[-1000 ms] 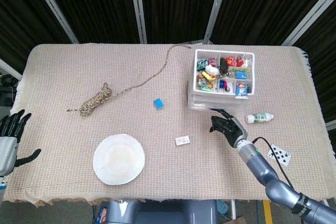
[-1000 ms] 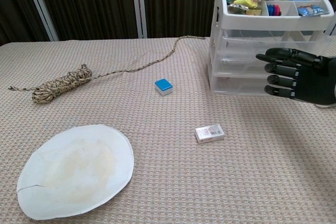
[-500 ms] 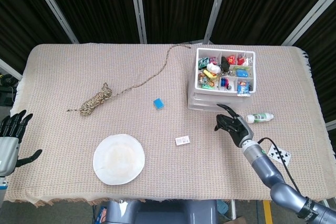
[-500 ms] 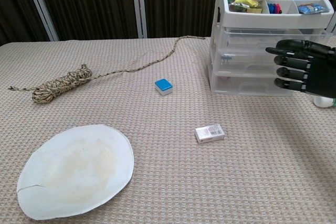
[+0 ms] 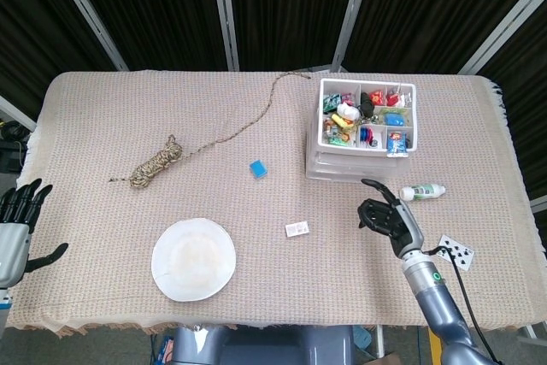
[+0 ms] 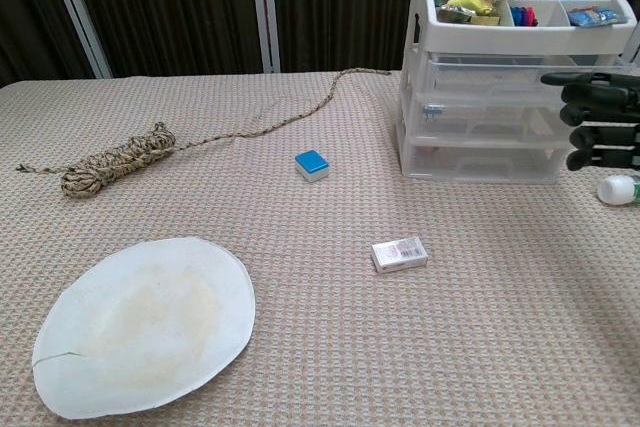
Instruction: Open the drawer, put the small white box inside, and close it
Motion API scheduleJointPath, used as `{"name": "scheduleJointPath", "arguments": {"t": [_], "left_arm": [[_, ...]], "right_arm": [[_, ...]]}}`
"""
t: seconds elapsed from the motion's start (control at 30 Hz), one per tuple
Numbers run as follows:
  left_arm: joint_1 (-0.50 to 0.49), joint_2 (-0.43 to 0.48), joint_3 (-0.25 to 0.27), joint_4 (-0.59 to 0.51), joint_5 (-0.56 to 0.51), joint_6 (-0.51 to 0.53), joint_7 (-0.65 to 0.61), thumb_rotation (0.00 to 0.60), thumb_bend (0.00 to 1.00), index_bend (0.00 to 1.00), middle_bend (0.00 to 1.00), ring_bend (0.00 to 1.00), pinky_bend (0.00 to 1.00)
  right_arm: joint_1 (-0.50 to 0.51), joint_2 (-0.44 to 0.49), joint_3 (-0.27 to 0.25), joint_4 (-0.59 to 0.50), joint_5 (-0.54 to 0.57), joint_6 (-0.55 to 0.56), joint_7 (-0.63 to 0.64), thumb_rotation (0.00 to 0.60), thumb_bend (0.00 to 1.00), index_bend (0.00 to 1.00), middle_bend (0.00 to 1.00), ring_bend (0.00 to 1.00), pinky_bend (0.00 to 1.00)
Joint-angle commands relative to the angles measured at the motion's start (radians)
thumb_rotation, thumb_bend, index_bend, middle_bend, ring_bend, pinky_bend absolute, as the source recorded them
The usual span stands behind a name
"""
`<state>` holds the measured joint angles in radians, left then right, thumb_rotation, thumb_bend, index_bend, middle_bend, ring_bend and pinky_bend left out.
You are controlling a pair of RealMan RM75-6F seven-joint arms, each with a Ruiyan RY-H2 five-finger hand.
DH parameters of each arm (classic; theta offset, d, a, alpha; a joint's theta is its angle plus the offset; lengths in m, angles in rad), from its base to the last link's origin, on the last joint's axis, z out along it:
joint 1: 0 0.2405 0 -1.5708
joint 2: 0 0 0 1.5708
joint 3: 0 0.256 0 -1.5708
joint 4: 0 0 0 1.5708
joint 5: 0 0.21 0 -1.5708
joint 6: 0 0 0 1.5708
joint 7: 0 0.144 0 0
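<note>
The clear plastic drawer unit point(image 5: 359, 164) point(image 6: 480, 117) stands at the back right, its top drawer pulled out, a tray of small items on top. The small white box point(image 5: 297, 229) point(image 6: 399, 253) lies flat on the cloth, left of and nearer than the unit. My right hand point(image 5: 386, 215) point(image 6: 600, 119) hovers in front of the unit's right side, fingers spread and holding nothing. My left hand point(image 5: 17, 224) hovers at the table's left edge, open and away from everything.
A blue-topped block point(image 5: 257, 168) point(image 6: 312, 164), a coiled rope point(image 5: 156, 162) point(image 6: 115, 164) and a white plate point(image 5: 193, 259) point(image 6: 145, 322) lie to the left. A small white bottle point(image 5: 422, 191) point(image 6: 619, 188) and playing cards point(image 5: 453, 252) lie right of my right hand.
My right hand has drawn back from the drawer unit toward the right and the table's front. The bottom drawer still sits flush. The box has not moved.
</note>
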<state>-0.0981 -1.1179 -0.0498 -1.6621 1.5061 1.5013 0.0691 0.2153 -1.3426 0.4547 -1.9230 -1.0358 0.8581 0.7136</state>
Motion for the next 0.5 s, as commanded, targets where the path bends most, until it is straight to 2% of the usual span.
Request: {"name": "scheduleJointPath", "arguments": {"t": [0.03,0.1,0.17,0.37,0.5], "left_arm": [[0.000,0.000,0.000,-0.001,0.001,0.002,0.000,0.600,0.21,0.06,0.00,0.00,0.00],[0.000,0.000,0.000,-0.001,0.002,0.001,0.000,0.600,0.21,0.06,0.00,0.00,0.00],[0.000,0.000,0.000,-0.001,0.002,0.001,0.001,0.600,0.21,0.06,0.00,0.00,0.00],[0.002,0.009,-0.003,-0.010,0.008,0.013,-0.003,0.600,0.21,0.06,0.00,0.00,0.00],[0.004,0.021,-0.007,-0.021,0.011,0.022,-0.007,0.600,0.21,0.06,0.00,0.00,0.00]], "right_arm": [[-0.013,-0.005,-0.054,-0.013,-0.074,0.122,-0.182,0.600,0.30,0.22,0.64,0.65,0.57],[-0.004,0.001,-0.061,-0.003,-0.085,0.150,-0.257,0.600,0.30,0.22,0.64,0.65,0.57],[0.014,0.007,-0.071,0.011,-0.083,0.192,-0.391,0.600,0.30,0.21,0.64,0.65,0.57],[0.071,0.000,-0.064,0.031,0.010,0.287,-0.684,0.600,0.30,0.21,0.64,0.64,0.57],[0.106,-0.013,-0.045,0.047,0.076,0.327,-0.790,0.600,0.30,0.21,0.64,0.64,0.57]]}}
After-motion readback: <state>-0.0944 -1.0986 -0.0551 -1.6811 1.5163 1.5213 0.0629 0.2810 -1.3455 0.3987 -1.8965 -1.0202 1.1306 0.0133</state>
